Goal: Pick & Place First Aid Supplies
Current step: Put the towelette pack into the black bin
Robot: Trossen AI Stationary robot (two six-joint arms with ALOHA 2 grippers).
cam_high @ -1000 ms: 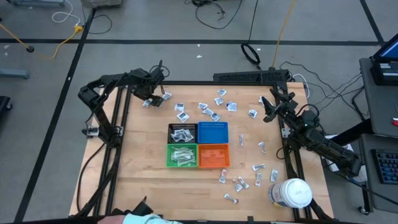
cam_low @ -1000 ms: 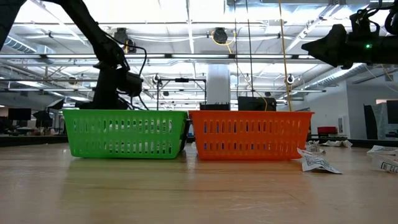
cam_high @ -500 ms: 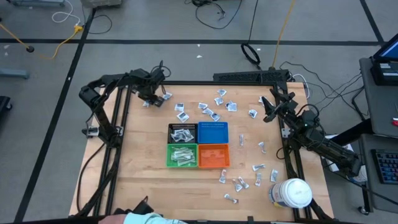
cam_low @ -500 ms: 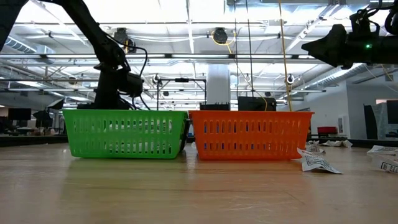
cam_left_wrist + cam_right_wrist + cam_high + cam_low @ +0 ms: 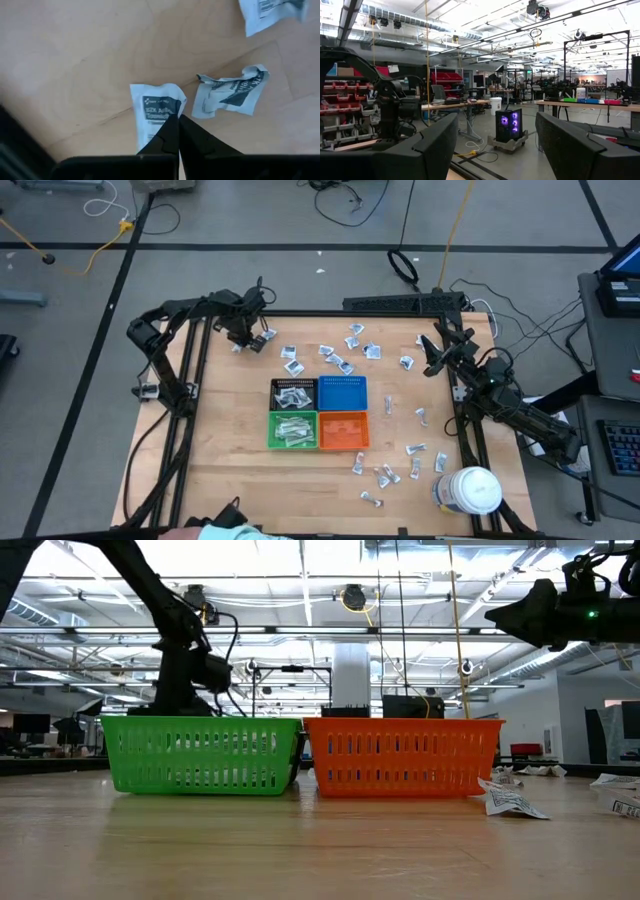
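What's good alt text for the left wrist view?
The left hand, fingers shut, pinches the near edge of a small white packet with dark print lying on the wooden table. A crumpled packet lies beside it, apart, and part of a third packet shows at the frame edge.

A grey floor (image 5: 250,220) crossed by dark tape lines surrounds the wooden worktop (image 5: 230,460), with cables (image 5: 350,200) trailing over it. Beyond lies an open workshop: exposed ceiling ducts (image 5: 420,22) and strip lights, red storage bins (image 5: 445,77) on shelving, benches, and a glowing computer case (image 5: 509,125) (purple fans).
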